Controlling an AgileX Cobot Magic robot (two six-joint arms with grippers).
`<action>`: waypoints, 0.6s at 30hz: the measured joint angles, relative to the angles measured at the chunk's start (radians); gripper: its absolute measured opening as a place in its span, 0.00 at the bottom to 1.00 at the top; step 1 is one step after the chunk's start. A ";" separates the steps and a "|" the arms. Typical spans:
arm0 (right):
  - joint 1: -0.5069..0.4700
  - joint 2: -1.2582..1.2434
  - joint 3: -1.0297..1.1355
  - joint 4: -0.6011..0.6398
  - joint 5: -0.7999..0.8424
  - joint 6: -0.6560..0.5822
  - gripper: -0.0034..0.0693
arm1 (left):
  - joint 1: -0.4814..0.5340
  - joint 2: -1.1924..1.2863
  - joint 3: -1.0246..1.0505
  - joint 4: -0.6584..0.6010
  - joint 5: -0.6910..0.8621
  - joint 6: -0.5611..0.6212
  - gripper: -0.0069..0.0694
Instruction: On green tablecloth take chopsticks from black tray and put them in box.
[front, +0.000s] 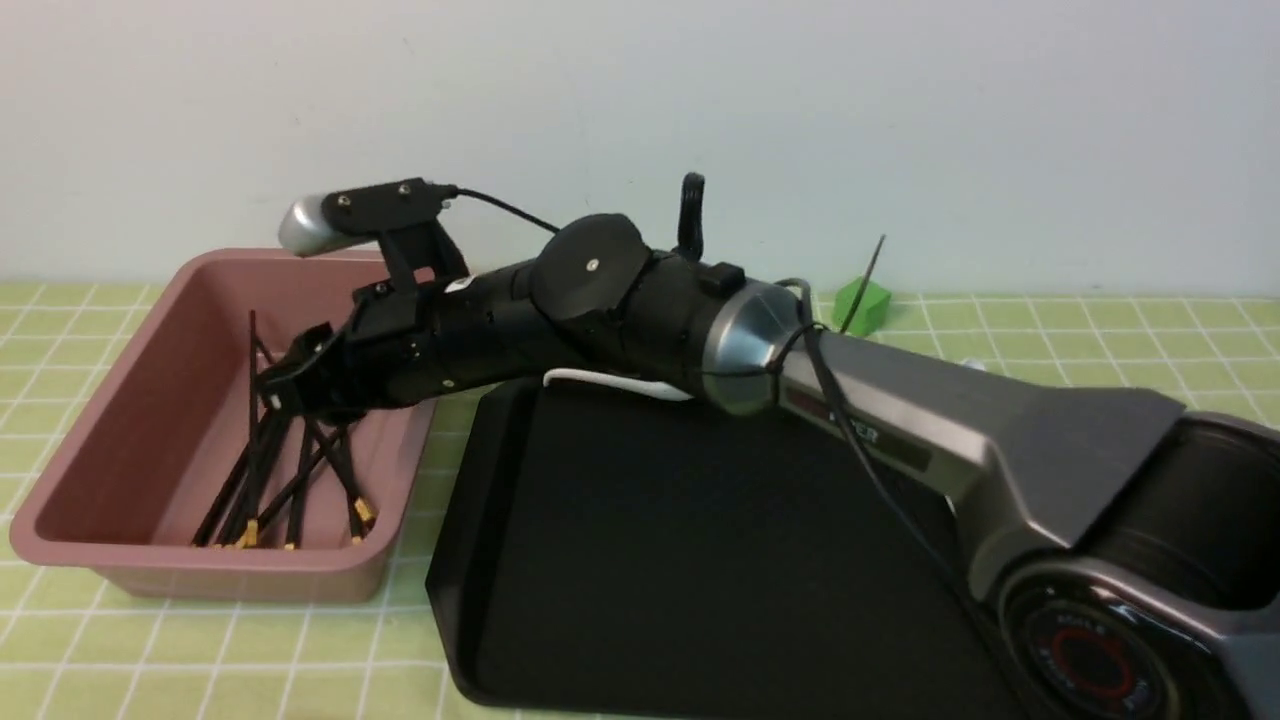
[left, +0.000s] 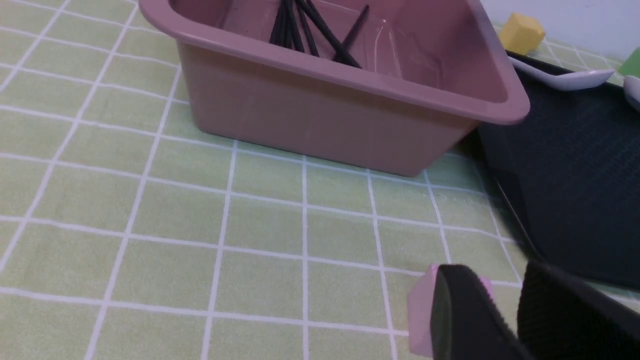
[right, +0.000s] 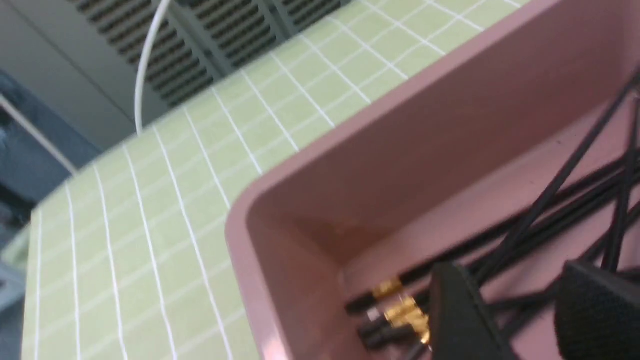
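Green grid-lined tablecloth (front: 1050, 340) on table, plain pale wall (front: 900, 120) behind. Deep dusty-pink plastic box (front: 120, 400) at left, flat matte black tray (front: 650, 560) just beside it. Thin black gold-tipped chopsticks (front: 300, 480) piled in box, leaning, long axes roughly far-to-near, gold tips at near wall. Right gripper (right: 510, 285) directly over pile, jaws apart, nothing clamped. Left gripper (left: 495, 275) low over cloth outside box, jaws apart, empty. Visible tray shows no chopsticks; arm hides part. Likely next: right arm lifts clear, could snag leaning sticks.
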 joint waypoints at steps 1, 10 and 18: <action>-0.010 -0.013 -0.001 -0.035 0.029 0.010 0.38 | 0.000 0.000 0.000 0.000 0.000 0.000 0.34; -0.136 -0.281 -0.004 -0.520 0.458 0.209 0.03 | 0.000 0.000 0.000 0.000 0.000 0.000 0.34; -0.290 -0.539 0.035 -0.797 0.675 0.423 0.03 | 0.000 0.000 0.000 0.000 0.000 0.000 0.34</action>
